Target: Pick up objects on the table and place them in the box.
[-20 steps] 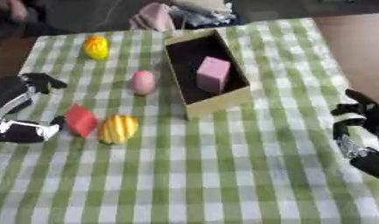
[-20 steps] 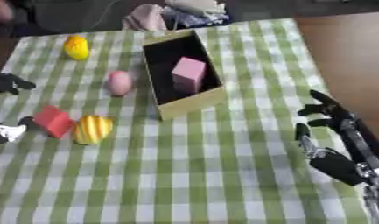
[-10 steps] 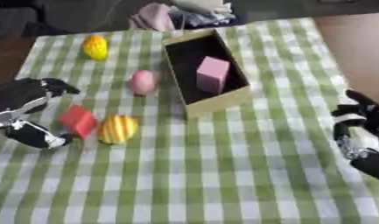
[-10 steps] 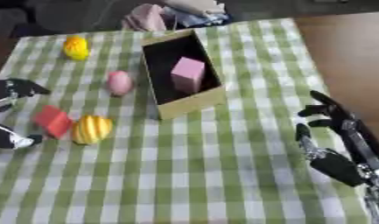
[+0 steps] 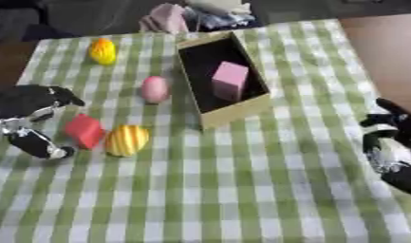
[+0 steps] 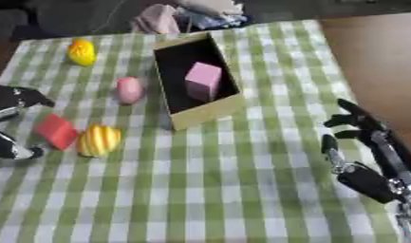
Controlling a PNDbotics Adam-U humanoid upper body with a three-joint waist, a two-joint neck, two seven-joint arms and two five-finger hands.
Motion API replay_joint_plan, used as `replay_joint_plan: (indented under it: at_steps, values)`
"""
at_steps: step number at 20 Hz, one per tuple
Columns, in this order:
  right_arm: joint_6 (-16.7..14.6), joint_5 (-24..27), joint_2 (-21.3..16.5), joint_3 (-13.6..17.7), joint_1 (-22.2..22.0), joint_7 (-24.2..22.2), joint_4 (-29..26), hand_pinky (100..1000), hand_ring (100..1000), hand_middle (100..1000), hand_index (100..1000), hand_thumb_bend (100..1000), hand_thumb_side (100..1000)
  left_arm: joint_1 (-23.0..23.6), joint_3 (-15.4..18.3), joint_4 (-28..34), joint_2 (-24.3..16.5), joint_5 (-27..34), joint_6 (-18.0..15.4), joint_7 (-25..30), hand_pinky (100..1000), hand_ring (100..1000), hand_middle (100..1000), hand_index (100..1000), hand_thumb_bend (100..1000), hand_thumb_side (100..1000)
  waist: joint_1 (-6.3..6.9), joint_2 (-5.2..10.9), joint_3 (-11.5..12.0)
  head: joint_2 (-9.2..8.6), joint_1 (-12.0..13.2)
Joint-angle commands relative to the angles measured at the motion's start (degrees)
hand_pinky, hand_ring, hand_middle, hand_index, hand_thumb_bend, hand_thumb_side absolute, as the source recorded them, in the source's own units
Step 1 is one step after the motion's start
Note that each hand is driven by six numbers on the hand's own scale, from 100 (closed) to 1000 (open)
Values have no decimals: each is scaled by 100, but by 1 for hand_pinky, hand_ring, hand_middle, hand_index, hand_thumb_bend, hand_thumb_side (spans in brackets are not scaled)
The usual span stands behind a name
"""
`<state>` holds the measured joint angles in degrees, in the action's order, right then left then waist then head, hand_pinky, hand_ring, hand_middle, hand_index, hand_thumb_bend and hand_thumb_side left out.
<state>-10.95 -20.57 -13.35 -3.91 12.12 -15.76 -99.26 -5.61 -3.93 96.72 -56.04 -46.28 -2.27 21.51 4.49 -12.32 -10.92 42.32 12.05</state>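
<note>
A tan cardboard box (image 5: 233, 112) stands on the green checked cloth with a pink block (image 5: 229, 81) inside. Left of it lie a pink egg-shaped object (image 5: 154, 88), a red block (image 5: 84, 131), a yellow striped object (image 5: 127, 140) and, farther back, a yellow object (image 5: 103, 51). My left hand (image 5: 30, 121) is open at the left edge, its fingers above and thumb below, just left of the red block and not touching it. My right hand (image 6: 366, 154) rests open near the right edge, fingers up, holding nothing.
Crumpled pink and pale cloth (image 5: 188, 15) lies behind the box at the table's far edge. Bare brown tabletop (image 6: 378, 57) shows to the right of the cloth. The checked cloth (image 5: 241, 190) stretches toward the front.
My left hand has moved right toward the red block, its fingers and thumb now framing the block's left side. The right hand has stayed in place.
</note>
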Motion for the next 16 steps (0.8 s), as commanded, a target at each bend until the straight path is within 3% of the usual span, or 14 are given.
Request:
replay_joint_plan:
  at_steps: [1, 16]
  values:
    - [-14, 57, -59, -5, 70, -23, -55, 737, 889, 693, 987, 100, 470, -192, -25, -218, -201, -104, -115, 18, 814, 808, 771, 873, 531, 313, 46, 167, -13, -1, 37]
    - [-28, 79, -44, -31, 96, -59, -46, 737, 890, 694, 987, 100, 470, -710, -426, -647, 84, -284, -461, 324, 804, 762, 714, 817, 455, 299, 26, 147, -94, -31, 74]
